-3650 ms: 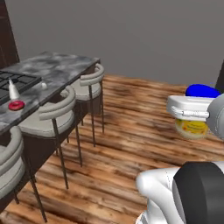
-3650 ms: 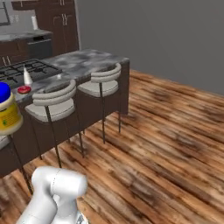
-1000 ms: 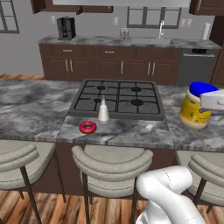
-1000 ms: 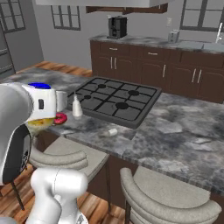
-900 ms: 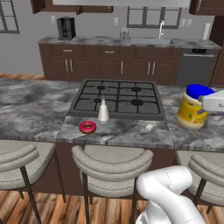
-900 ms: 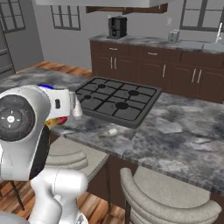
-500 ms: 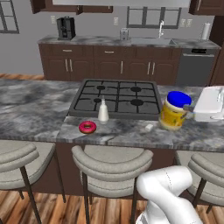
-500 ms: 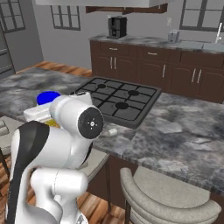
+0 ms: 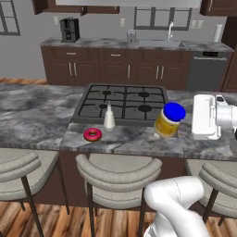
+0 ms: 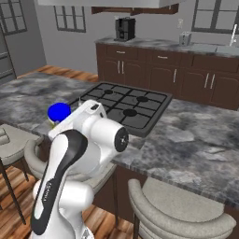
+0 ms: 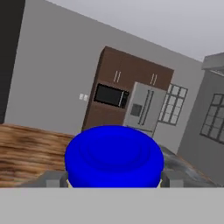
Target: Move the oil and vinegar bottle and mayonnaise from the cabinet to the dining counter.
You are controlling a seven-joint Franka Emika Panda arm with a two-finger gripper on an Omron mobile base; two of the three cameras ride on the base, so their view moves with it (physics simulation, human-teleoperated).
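Observation:
The mayonnaise (image 9: 168, 121), a yellowish jar with a blue lid, hangs slightly tilted just over the dining counter (image 9: 37, 107) at the cooktop's right front corner. My gripper (image 9: 185, 121) reaches in from the right and is shut on the jar. In the hand view the blue lid (image 11: 113, 155) sits between the grey fingertips (image 11: 53, 178). From the right base view the lid (image 10: 59, 112) peeks out left of my arm. The off-white oil and vinegar bottle (image 9: 109, 117) stands upright on the counter at the cooktop's front edge, well left of the jar. Which wall cabinet is the task's, I cannot tell.
A black gas cooktop (image 9: 122, 102) is set into the counter. A pink donut (image 9: 92, 134) lies left of the bottle near the front edge. Grey stools (image 9: 118, 173) line the near side. Behind stands the wall counter with a sink (image 9: 159, 44) and a coffee machine (image 9: 69, 30).
The gripper has carried the jar leftward and lower, from just right of the cooktop corner to right at that corner. The bottle and donut have stayed put.

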